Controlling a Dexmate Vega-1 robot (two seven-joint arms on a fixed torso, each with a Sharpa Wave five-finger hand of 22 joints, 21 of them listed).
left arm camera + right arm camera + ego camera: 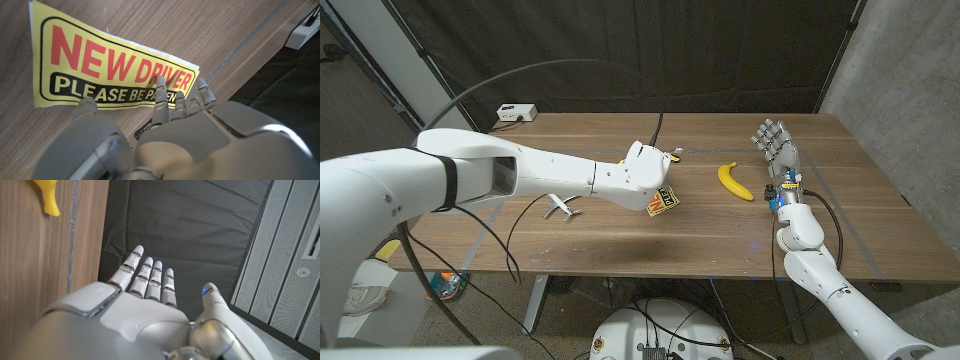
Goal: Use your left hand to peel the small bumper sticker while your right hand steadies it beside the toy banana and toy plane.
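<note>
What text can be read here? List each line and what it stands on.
"NEW DRIVER": red letters on the yellow sticker.
"PLEASE BE PA…": yellow on the sticker's black band; the left hand covers the rest.
In the head view the sticker's print is too small to read.

Wooden desk (620,235) on pale metal legs (535,300), black curtain (620,50) hung behind it, grey concrete wall (910,90) to the right, a small white box (517,112) at the desk's far left edge, grey speckled floor (740,310) underneath.
</note>
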